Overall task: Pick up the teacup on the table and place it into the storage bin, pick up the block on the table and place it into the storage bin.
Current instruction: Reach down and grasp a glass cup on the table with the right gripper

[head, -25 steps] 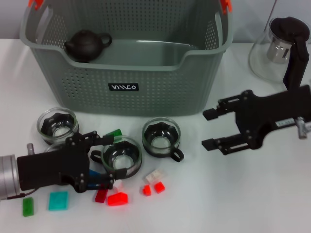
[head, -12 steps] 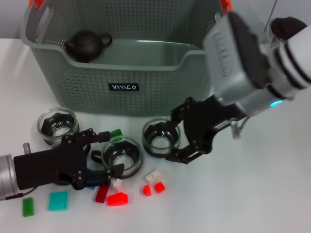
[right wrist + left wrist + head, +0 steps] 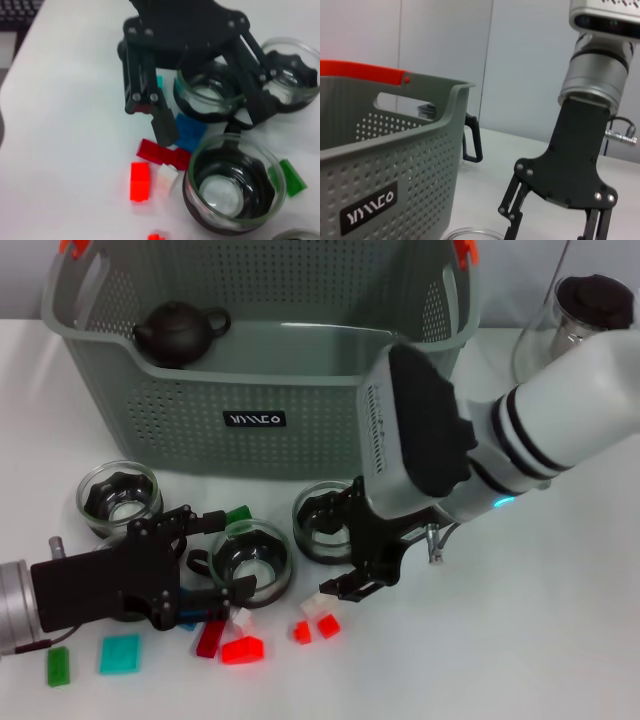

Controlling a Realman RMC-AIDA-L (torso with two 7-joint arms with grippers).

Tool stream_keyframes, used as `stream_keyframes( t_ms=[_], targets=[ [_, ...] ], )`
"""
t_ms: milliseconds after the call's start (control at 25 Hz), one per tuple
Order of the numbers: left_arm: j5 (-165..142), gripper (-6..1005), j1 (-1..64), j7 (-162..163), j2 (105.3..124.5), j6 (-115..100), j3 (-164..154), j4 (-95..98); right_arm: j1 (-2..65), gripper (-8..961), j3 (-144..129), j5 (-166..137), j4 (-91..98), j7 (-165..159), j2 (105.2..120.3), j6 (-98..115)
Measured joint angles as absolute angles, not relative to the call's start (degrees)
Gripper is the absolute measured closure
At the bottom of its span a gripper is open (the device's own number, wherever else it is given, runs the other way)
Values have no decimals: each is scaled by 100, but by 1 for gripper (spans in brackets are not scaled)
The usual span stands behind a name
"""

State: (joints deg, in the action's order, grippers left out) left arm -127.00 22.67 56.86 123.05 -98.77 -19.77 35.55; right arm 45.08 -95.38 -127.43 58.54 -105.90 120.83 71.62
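Head cam: teacup (image 3: 331, 520) touching right gripper (image 3: 338, 542).

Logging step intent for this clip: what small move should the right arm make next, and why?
Probably lower and close: the right gripper is open, straddling the right-hand teacup in front of the storage bin, not yet gripping. The left gripper brackets the middle teacup.

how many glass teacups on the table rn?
3. One teacup far left before the storage bin, one between the left gripper's open fingers, one under the right gripper. A fourth may be hidden behind the left gripper.
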Motion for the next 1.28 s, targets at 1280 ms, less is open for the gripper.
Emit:
stream_keyframes(
  t_ms=[1280],
  targets=[
    [-12700,114,2254,5678,12305,-9864,-1977,3533,4456,339,-10273,-12754,5361,-10889,12085,6030]
  ],
)
